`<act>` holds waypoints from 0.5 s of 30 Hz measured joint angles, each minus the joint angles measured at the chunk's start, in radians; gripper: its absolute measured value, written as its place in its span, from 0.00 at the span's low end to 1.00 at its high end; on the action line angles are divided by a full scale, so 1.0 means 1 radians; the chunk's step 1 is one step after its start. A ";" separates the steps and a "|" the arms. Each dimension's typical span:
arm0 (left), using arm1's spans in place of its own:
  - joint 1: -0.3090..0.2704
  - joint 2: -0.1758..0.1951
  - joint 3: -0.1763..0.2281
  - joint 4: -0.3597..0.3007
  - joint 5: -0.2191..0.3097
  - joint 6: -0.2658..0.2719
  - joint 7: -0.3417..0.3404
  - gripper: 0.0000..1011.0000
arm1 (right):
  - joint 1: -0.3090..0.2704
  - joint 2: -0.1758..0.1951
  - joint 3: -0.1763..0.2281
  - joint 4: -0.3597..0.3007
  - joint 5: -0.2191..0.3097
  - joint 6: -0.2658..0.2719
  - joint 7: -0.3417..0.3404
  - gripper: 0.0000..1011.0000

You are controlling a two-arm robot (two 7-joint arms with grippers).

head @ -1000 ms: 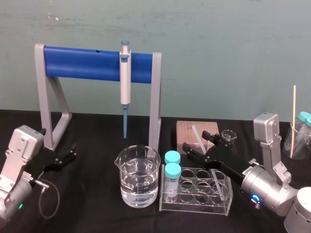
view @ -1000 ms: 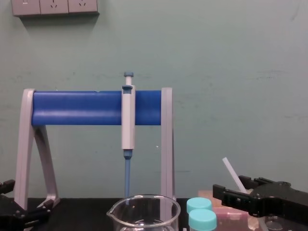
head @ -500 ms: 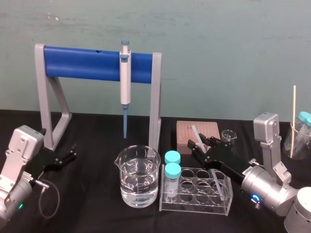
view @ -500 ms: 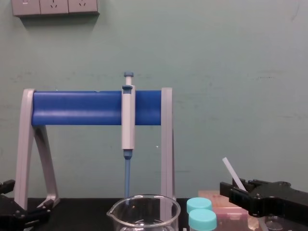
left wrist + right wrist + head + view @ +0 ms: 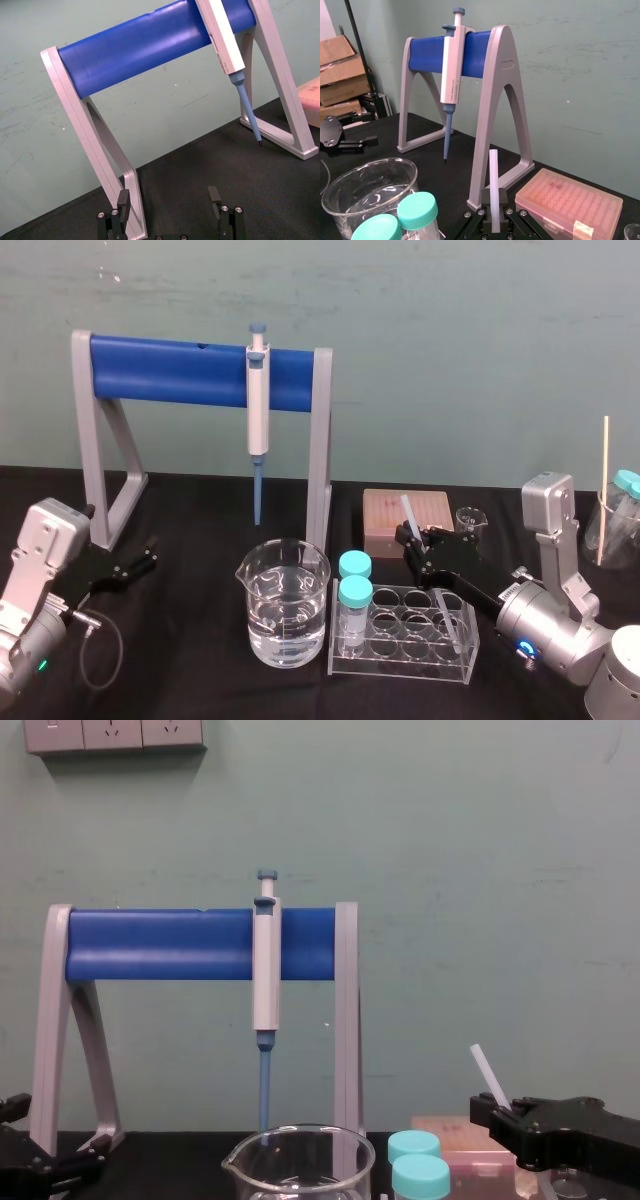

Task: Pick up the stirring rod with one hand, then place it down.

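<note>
While going outward from the near edge of the black table (image 5: 200, 680), met first a glass beaker (image 5: 283, 605) part full of water and, just to its right, a clear tube rack (image 5: 405, 640) with two teal-capped vials (image 5: 354, 592) standing in its left end. Found the left gripper (image 5: 150, 551) off at the near left, low over the table and well apart from the glassware, fingers (image 5: 123, 200) spread fairly wide with nothing between them. Found the right gripper (image 5: 413, 540) just behind the rack, reaching in from the right, fingers (image 5: 502, 202) pinched narrow on the stirring rod (image 5: 406, 510). Held that rod by its upper part, most of the length running down below the grip, upper end leaning toward the left; could not tell about any contact below, the bottom end reaching down in the right part of the clear rack. Passed next a pink box (image 5: 385, 508) lying flat just behind the rod, with a small beaker (image 5: 468, 517) near its right side. Noted farther right a glass (image 5: 612, 535) with a thin wooden stick (image 5: 604, 480) propped in it. Ended at the grey stand (image 5: 320, 440) with its blue bar (image 5: 170, 370), a pipette (image 5: 258, 415) hanging toward the right end, blue tip pointing down behind the big beaker, green wall (image 5: 450, 340) beyond.
</note>
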 joint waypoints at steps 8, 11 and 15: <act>0.000 0.000 0.000 0.000 0.000 0.000 0.000 0.99 | 0.000 0.000 0.000 0.000 0.000 0.000 0.000 0.07; 0.000 0.000 0.000 0.000 0.000 0.000 0.000 0.99 | 0.000 0.000 0.000 0.000 0.000 0.000 0.000 0.07; 0.000 0.000 0.000 0.000 0.000 0.000 0.000 0.99 | 0.000 0.000 0.000 0.000 0.000 0.000 0.000 0.07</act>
